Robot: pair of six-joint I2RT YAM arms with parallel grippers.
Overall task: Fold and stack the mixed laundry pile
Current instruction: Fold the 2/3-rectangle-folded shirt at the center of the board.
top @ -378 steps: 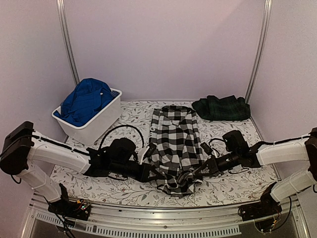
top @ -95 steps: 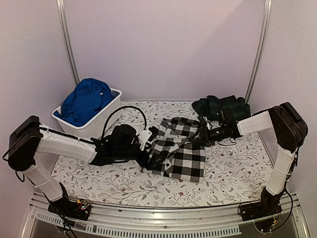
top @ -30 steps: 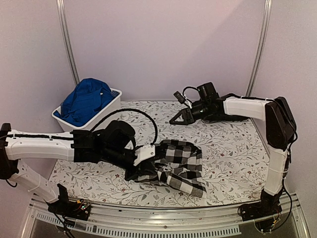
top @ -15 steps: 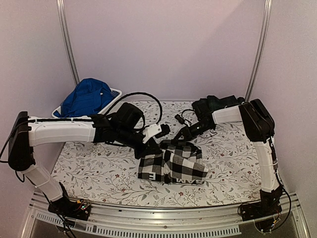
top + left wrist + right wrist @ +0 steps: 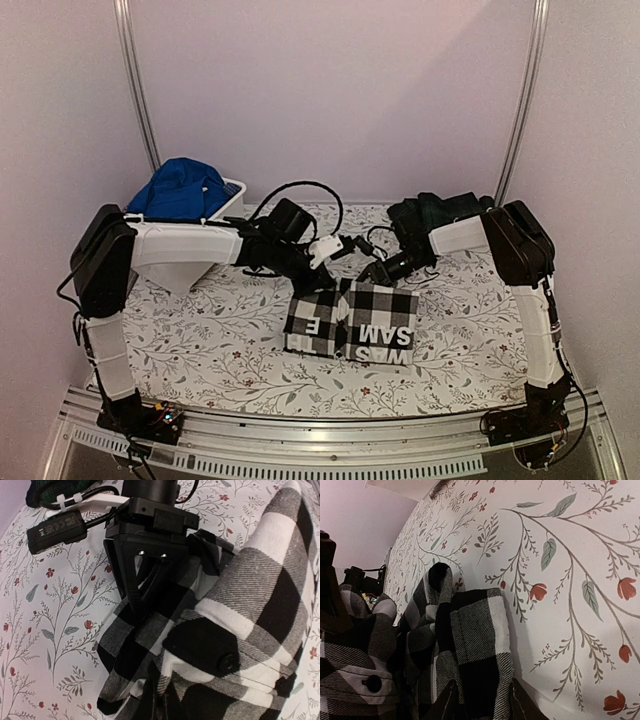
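Top: folded shirt (image 5: 350, 322) centre of desk (image 5: 200, 340); tartan (image 5: 445, 212) upper right; blue garment (image 5: 180, 190) in tub (image 5: 233, 187) upper left.
Left wrist: left fingers (image 5: 156, 707) together, pinching shirt edge, bottom centre.
Right wrist: right fingers (image 5: 522, 703) slightly apart astride a shirt fold; clamped or not, cannot tell.

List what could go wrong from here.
1. The left gripper is shut on the shirt, and the right gripper has cloth between its fingers. Lifting away could pull the fold open.
2. The grippers sit close together and might collide.
3. The tartan lies close behind the right gripper and could get swept.
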